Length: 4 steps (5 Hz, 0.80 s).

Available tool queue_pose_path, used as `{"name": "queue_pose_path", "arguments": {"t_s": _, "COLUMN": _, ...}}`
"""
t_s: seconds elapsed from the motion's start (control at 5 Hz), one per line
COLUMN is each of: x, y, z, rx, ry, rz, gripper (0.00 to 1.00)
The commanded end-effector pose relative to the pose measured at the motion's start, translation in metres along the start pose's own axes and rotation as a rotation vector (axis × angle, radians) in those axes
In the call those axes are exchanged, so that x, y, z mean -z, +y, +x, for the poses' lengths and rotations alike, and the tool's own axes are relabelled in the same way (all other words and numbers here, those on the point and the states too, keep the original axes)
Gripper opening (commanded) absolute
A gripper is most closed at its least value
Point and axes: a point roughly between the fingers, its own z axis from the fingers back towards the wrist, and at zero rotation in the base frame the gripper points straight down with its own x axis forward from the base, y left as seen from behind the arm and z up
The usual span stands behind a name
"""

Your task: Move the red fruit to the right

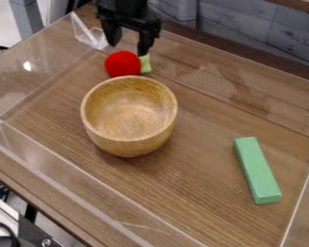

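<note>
The red fruit (pixel 121 64), small and round with a pale-green leafy tip on its right side, lies on the wooden table just behind the wooden bowl (pixel 128 115). My gripper (pixel 128 42) hangs straight above the fruit, open, with one black finger on each side and nothing between them. The fingertips end just above the fruit's top, and I see no contact with it.
A flat green rectangular block (pixel 258 169) lies at the right front. Clear plastic walls (pixel 28 72) ring the table, with a folded clear corner piece (pixel 90 32) behind the fruit at the back left.
</note>
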Motion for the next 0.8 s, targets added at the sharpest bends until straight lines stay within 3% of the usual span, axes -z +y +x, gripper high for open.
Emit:
{"name": "queue_pose_path", "arguments": {"t_s": 0.0, "x": 0.003, "y": -0.005, "z": 0.004, "rx": 0.027, "ry": -0.020, "rz": 0.012, "gripper": 1.00}}
{"name": "queue_pose_path", "arguments": {"t_s": 0.2, "x": 0.006, "y": -0.008, "z": 0.001, "rx": 0.032, "ry": 0.003, "rz": 0.014, "gripper": 1.00}}
{"name": "queue_pose_path", "arguments": {"t_s": 0.4, "x": 0.001, "y": -0.010, "z": 0.001, "rx": 0.036, "ry": 0.009, "rz": 0.013, "gripper": 0.00}}
{"name": "queue_pose_path", "arguments": {"t_s": 0.6, "x": 0.009, "y": -0.017, "z": 0.000, "rx": 0.036, "ry": 0.009, "rz": 0.011, "gripper": 0.00}}
